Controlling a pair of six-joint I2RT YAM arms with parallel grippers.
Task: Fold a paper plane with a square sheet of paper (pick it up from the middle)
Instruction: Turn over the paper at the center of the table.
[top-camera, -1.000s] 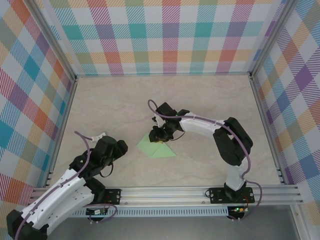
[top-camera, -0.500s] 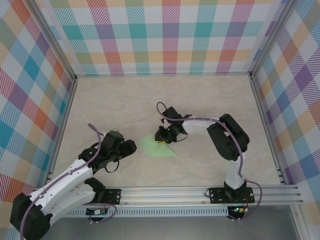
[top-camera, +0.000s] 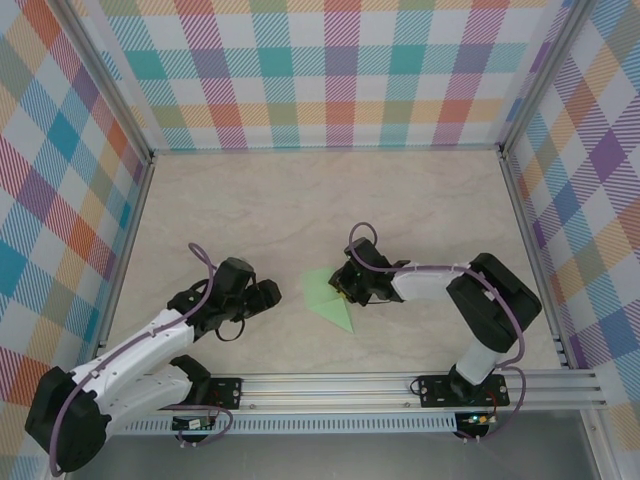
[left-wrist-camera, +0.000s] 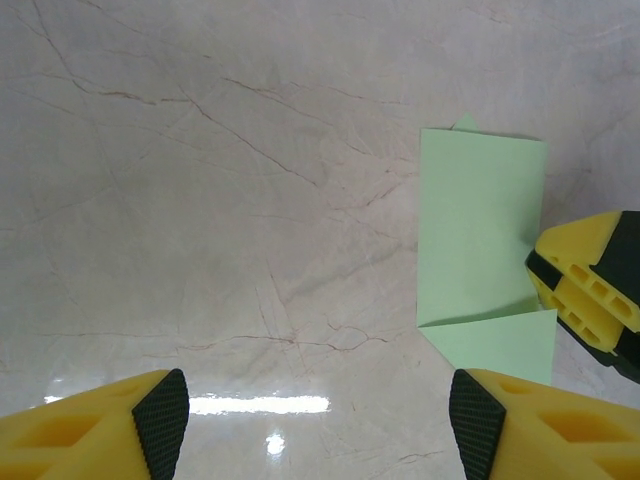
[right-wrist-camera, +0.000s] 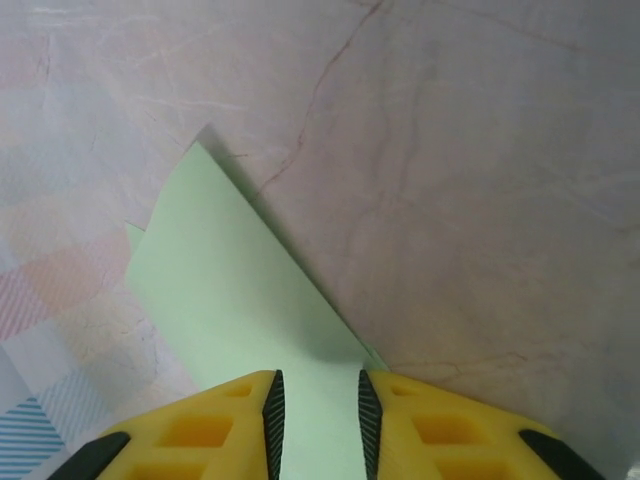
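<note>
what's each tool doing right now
left tool: open, holding nothing
right tool: narrow gap, tips at the folded paper; grip cannot be told

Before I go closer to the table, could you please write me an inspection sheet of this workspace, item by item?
Surface: pale marble-pattern table top, glossy, with a glare spot in the left wrist view.
Job's things: thin pale-green paper sheet, partly folded, lying flat between the two arms; not yet a slim dart.
Clutter: nothing seen.
Grippers: left gripper open wide over bare table beside the paper; right gripper over the paper's edge, jaws a narrow gap apart; whether it presses the paper, I cannot tell.
Cables: a purple cable loops on each arm, away from the paper.
Surroundings: multicoloured checked walls; aluminium rail at the near edge.
</note>
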